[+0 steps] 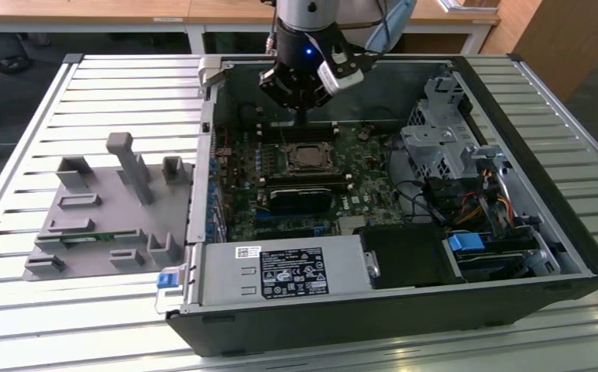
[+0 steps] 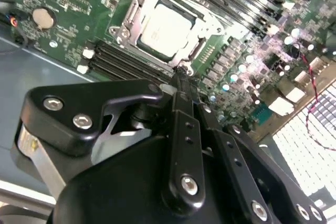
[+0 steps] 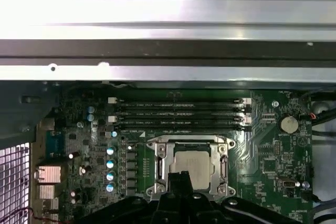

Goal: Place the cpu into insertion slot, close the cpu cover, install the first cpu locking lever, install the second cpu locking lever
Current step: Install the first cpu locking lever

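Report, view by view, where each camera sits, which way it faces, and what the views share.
Exterior view: off the arm, looking down into the open computer case; the arm and tool hang over the motherboard.
First wrist view: on the wrist, facing the motherboard past the tool's tip.
Second wrist view: on the wrist behind the tool, looking along it at the cpu.
Shared: both wrist views show the cpu and the memory slots beside it.

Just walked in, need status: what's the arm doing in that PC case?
The arm's gripper hangs inside the open computer case, its tip close over the motherboard. The cpu is already seated there. The cpu cover lies flat around it, and the chip's metal face shows through its window.
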Motion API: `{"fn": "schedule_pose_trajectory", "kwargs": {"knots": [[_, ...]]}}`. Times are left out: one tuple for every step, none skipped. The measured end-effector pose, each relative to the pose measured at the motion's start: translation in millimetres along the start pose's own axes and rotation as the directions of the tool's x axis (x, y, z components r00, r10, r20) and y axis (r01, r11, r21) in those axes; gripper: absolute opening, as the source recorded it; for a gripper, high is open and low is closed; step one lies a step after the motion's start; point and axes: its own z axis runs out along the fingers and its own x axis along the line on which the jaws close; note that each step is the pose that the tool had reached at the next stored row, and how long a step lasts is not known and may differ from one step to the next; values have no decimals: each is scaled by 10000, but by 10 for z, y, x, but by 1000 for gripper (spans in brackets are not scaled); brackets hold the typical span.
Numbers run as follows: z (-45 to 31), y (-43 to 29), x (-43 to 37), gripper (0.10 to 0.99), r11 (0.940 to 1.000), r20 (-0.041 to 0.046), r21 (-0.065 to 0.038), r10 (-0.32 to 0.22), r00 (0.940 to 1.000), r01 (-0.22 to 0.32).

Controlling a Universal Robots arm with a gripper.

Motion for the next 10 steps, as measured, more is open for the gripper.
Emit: {"fn": "schedule_pose_trajectory", "kwargs": {"knots": [[0, 0, 13, 106, 10000, 13, 0, -1, 10000, 1], [1, 0, 27, 106, 10000, 20, 6, -2, 10000, 2], [1, 0, 37, 106, 10000, 19, 11, -2, 10000, 2], [2, -1, 47, 106, 10000, 19, 12, -2, 10000, 2], [2, -1, 64, 106, 10000, 18, 13, -2, 10000, 2], [4, -2, 95, 106, 10000, 18, 15, -1, 10000, 1], [8, -2, 131, 106, 10000, 19, 14, -2, 10000, 2], [13, -2, 153, 106, 10000, 20, 12, -2, 10000, 2], [18, -3, 172, 106, 10000, 20, 12, -1, 10000, 1], [22, -3, 187, 106, 10000, 21, 12, 0, 10000, 0]]}}
